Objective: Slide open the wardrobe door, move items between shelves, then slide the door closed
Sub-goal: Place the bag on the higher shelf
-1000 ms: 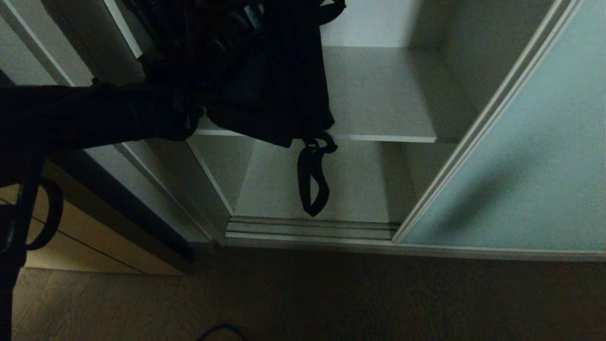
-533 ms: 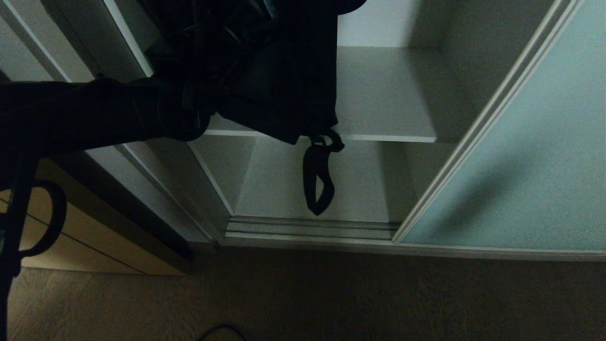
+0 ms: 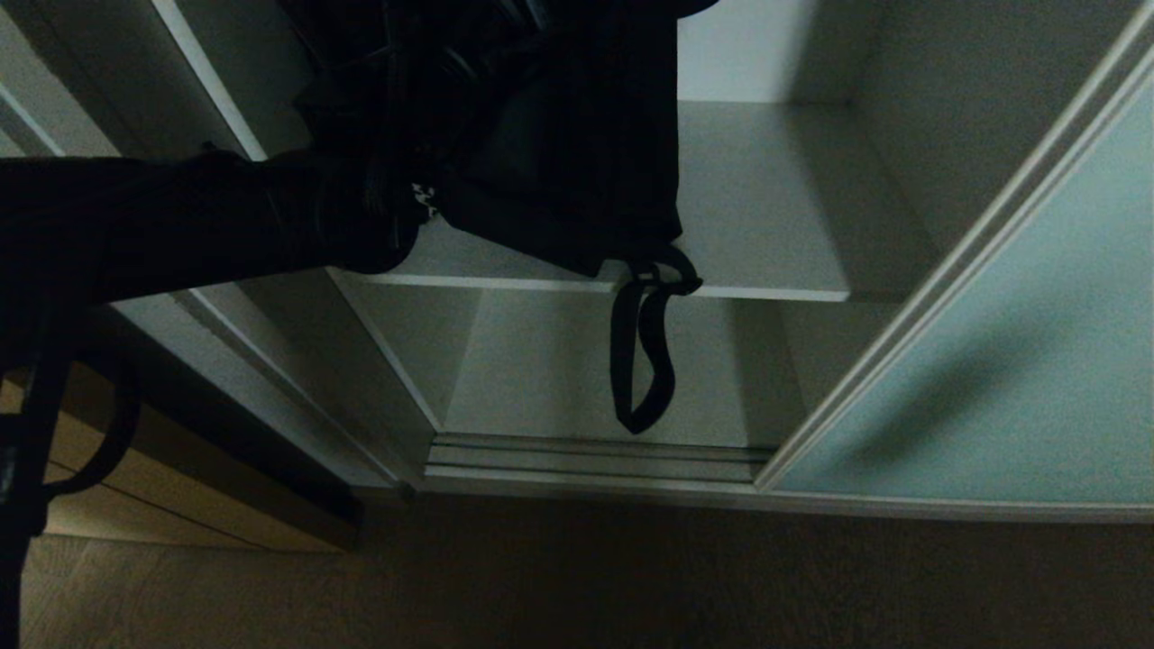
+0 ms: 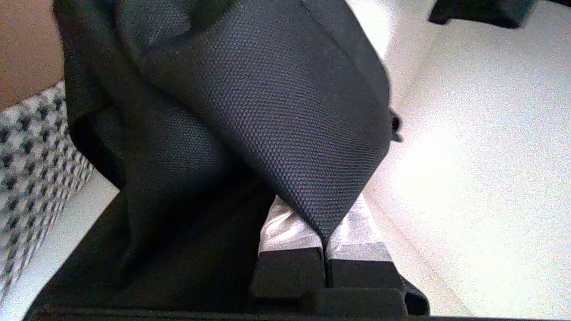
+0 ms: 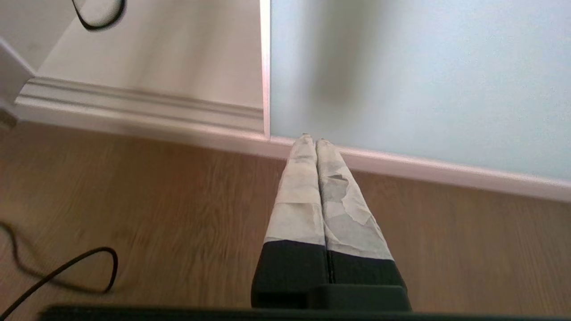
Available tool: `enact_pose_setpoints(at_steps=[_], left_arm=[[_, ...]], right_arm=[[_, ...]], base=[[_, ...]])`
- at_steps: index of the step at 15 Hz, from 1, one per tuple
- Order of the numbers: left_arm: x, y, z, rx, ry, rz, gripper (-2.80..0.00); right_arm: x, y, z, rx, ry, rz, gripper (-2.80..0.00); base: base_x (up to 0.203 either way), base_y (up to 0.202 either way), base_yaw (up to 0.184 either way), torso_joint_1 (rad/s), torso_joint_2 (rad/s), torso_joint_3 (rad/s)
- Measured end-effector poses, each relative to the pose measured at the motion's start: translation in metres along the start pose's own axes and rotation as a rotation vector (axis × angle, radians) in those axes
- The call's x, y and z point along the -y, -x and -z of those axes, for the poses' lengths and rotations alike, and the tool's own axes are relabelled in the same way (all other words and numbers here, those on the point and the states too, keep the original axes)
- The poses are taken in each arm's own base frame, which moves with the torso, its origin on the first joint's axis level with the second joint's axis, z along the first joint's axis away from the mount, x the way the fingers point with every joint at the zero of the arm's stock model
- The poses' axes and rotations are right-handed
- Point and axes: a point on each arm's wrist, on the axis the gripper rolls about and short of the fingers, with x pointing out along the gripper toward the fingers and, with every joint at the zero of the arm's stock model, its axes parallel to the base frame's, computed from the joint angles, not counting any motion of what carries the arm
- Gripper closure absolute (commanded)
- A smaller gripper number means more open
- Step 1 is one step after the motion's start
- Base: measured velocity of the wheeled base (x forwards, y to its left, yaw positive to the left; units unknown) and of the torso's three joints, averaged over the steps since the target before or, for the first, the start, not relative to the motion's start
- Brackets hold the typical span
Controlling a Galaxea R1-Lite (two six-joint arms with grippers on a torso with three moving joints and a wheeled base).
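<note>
Your left end effector is clamped on the black bag, held over the shelf w/ its strap dangling below. Door is slid right. Right end effector is closed, well above the floor.

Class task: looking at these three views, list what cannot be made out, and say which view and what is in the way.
- Left hand: fingertips buried in the black bag, left wrist view.
- Houndstooth bag: mostly cut off by the edge, same view.
- Shelf: its left part hidden behind the hanging bag, head view.
- Right hand: absent from the head view.
</note>
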Motion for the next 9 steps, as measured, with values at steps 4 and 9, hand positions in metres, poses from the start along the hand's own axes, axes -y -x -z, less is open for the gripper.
enact_pose_setpoints(at_steps=[4, 9], left_arm=[[0.0037, 0.0001, 0.0004, -0.001, -0.011, 0.012, 0.0], [0.0057, -0.0003, 0.0005, 0.038, -0.005, 0.026, 0.0]], right_arm=[[0.0, 0.0, 0.0, 0.0, 0.0, 0.0, 0.0], [0.0, 0.0, 0.0, 0.0, 0.0, -0.001, 0.0]], base=[[0.197, 0.0, 0.001, 0.003, 0.0, 0.0], [0.107, -0.025, 0.003, 0.004, 0.0, 0.002]])
